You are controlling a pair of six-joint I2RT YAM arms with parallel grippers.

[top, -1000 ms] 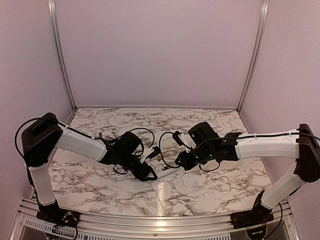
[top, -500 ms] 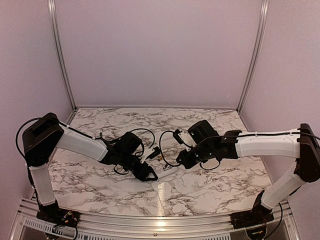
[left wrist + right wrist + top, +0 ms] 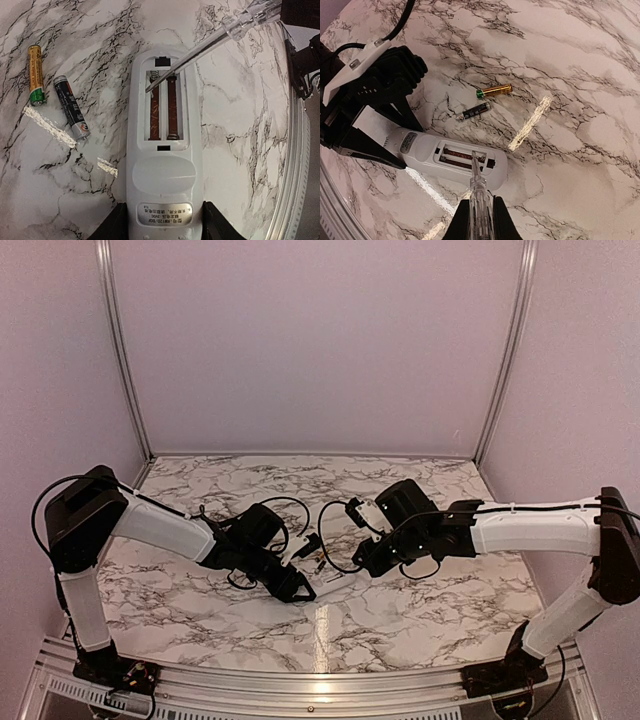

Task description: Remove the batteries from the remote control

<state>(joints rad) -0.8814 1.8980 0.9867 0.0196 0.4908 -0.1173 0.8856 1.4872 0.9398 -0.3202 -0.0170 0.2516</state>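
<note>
Batteries point(image 3: 71, 107) are being left loose just behind the remote control. At centre, the remote control point(image 3: 164, 150) is being clamped by the half-open left gripper point(image 3: 165, 221). At right, the tool point(image 3: 210, 42) is being pinched by the near-shut right gripper point(image 3: 475, 216); the spring point(image 3: 155, 76) could be bent.

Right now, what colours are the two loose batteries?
Gold battery with a green end, black battery; clearest from left wrist.
</note>
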